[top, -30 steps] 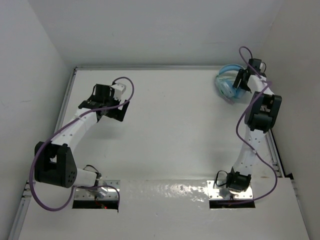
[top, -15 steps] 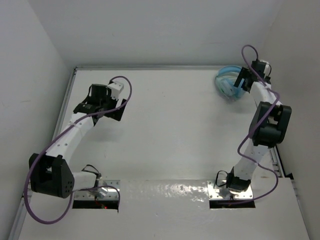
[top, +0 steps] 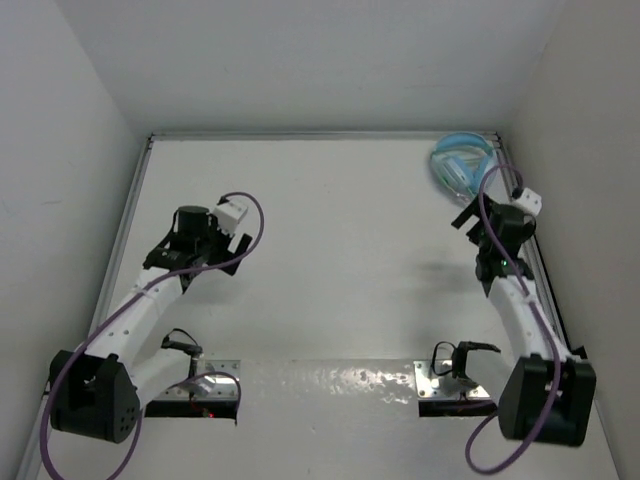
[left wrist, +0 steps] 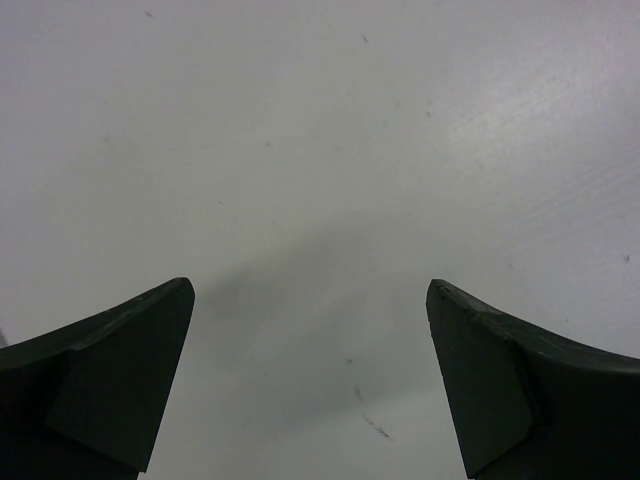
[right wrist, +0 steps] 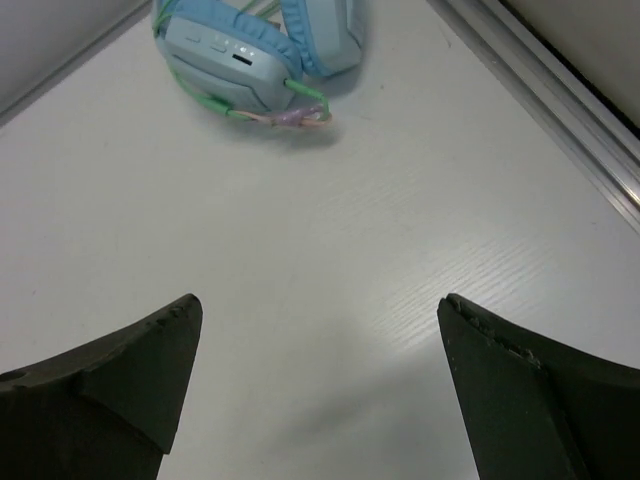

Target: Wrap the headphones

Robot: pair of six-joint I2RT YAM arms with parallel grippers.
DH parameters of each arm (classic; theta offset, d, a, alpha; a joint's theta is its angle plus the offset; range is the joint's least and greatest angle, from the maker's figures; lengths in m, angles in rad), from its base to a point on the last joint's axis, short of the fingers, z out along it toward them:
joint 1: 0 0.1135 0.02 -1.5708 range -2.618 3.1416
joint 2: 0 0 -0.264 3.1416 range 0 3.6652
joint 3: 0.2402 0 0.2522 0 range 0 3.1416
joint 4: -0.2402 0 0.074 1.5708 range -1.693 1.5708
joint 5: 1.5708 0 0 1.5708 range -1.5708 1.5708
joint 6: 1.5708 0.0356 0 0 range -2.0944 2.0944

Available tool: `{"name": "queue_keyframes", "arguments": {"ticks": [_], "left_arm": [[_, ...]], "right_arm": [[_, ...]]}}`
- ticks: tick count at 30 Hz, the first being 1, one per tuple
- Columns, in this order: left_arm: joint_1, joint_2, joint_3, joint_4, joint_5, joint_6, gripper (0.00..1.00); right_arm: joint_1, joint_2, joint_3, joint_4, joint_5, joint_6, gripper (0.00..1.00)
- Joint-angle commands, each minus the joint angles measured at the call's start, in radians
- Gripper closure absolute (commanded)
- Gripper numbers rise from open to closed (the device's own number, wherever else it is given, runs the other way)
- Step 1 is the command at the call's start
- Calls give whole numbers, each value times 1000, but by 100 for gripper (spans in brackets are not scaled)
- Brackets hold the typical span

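The headphones [top: 460,165] lie in the far right corner of the tabletop [top: 330,200], their pale green cord [right wrist: 215,100] drawn along one ear cup with its end showing at the near side. I judge a snagging finger could pull that end loose, and the tight corner invites shoving the set against the wall. The right gripper [right wrist: 315,310] hovers near them, jaws wide and empty, while the left gripper [left wrist: 310,290], well apart toward the left edge, is equally wide and holds nothing.
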Motion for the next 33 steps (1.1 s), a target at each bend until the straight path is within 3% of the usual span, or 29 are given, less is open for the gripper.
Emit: {"name": "queue_keyframes", "arguments": {"ticks": [1,6,12,33], "left_arm": [[0,-59,-91,109,84,47,0],[2,-109,-178,144,90,53,0],[2,-114,-204,183,122,50,0],[2,-105,-203,190,81,30,0]], "right_arm": [[16,-142,-156,110,17,75,1],[20,-423,-460,265,-33,129,1],[22,-596,-595,190,-19,238,1],[24,-533,-643,286,-79,275,1]]}}
